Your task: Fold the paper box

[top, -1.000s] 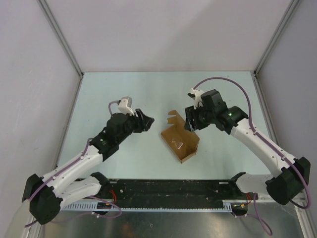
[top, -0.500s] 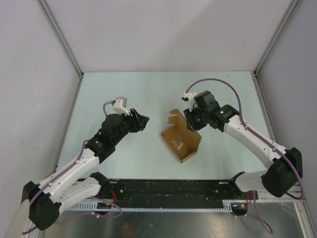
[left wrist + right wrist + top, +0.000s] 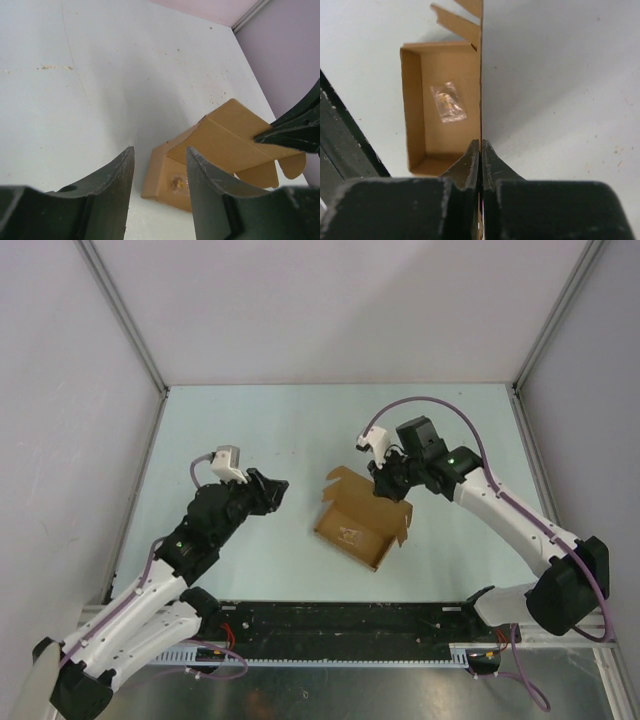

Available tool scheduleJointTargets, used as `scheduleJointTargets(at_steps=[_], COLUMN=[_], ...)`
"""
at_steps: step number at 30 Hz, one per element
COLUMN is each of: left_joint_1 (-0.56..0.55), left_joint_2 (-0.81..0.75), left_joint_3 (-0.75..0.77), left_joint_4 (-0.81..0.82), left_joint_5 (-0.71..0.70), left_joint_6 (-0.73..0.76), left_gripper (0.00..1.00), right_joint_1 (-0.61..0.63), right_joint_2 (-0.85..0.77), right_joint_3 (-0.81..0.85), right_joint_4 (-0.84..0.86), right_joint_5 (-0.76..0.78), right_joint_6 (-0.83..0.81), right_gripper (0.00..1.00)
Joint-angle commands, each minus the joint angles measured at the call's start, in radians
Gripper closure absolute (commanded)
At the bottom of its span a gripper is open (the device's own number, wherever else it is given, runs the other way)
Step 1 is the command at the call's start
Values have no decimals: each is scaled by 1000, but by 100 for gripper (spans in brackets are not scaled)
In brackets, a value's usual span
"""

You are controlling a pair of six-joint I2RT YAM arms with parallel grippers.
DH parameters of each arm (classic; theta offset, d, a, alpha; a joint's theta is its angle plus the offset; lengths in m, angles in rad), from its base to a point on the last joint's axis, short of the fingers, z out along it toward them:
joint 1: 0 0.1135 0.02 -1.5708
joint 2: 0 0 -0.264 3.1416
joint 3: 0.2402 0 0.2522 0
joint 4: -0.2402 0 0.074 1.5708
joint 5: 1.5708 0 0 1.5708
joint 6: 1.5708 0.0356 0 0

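Note:
The paper box (image 3: pixel 352 530) is a brown cardboard tray, open on top, lying mid-table with its lid flap (image 3: pixel 350 486) standing up at the far side. A small clear bag (image 3: pixel 448 102) lies on its floor. My right gripper (image 3: pixel 386 486) is shut on the top edge of the upright flap; the right wrist view shows the gripper (image 3: pixel 480 142) clamping the thin cardboard edge-on beside the box (image 3: pixel 415 100). My left gripper (image 3: pixel 274 490) hangs open to the left of the box, apart from it. In the left wrist view that gripper (image 3: pixel 160 150) frames the box's near corner (image 3: pixel 165 175).
A black rail (image 3: pixel 340 625) runs along the table's near edge in front of the arm bases. Pale enclosure walls with metal posts (image 3: pixel 125 320) close in the left, back and right sides. The right arm's fingers (image 3: pixel 295 132) show dark at the right of the left wrist view.
My right gripper has shut on the flap; the box has slid and turned leftward. My left arm has drawn back to the left, its jaws slightly narrower.

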Motion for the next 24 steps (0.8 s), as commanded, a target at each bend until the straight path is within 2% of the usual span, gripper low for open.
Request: scheduleJointTargets(at_steps=[1,4,11,19,21,24], left_joint_1=[6,8,6,6,9,8], left_joint_2=[-48,-63,-100,-123,-126,-132], left_joint_3=[-3,2,-12,-22,-26,-30], left_joint_4=[-49,-79,-124,-164,-168,-175], left_joint_5=[-38,-35,-28,-36,-41,-45], left_joint_6=[28,26,3,-6,-9,-14], left_gripper=[49,50,49,49,48,49], right_joint_1=[-68,-97,-75,-47,-30,-16], right_joint_2=[10,25,157,439,484,461], right_joint_3=[87,140,293,634,674,627], right_joint_4=[15,-22,-144,-555,-597,-519], right_joint_5=[-275,-340,-331,-343,-334,-352], right_joint_6=[-249,-372,-598,-786,-805,-788], right_gripper=[100,100,98,90,90,89])
